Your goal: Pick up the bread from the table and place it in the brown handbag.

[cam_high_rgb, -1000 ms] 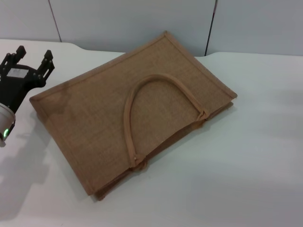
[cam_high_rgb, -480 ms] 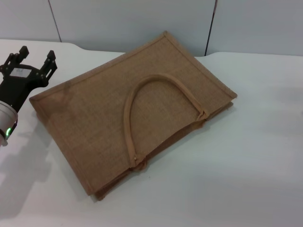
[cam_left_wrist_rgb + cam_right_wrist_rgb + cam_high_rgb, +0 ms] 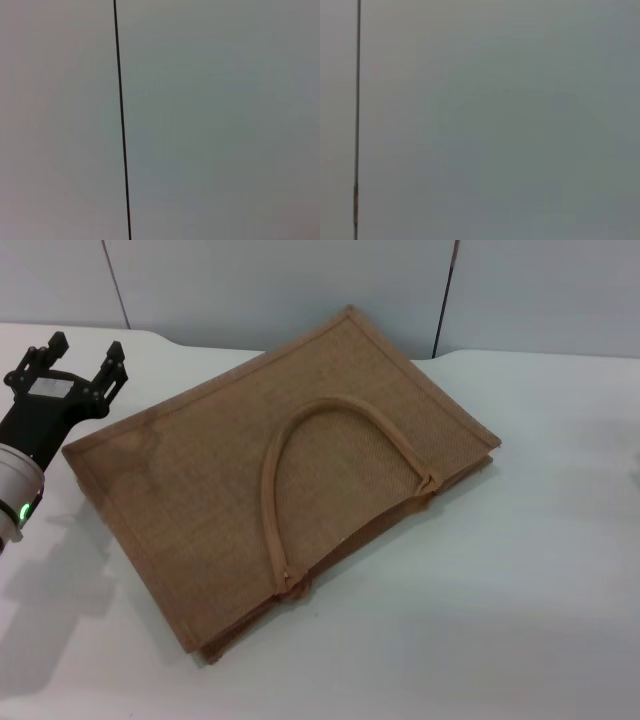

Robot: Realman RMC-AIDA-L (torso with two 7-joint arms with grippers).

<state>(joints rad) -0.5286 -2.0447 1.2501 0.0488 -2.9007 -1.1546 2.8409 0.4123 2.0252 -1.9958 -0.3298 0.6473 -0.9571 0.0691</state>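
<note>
The left gripper (image 3: 82,348) hovered with fingers (image 3: 112,357) spread wide and empty, the flat handbag (image 3: 200,480) on the table (image 3: 480,590) just beside them; the bread was not visible.

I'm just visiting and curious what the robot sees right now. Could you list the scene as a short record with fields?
bag: brown handbag lying flat on the table, one looped handle resting on top
bread: not visible in any view
left gripper: open, empty, at the bag's far left corner, over the table
right gripper: not in view
wrist views: only plain wall panels with a dark seam
</note>
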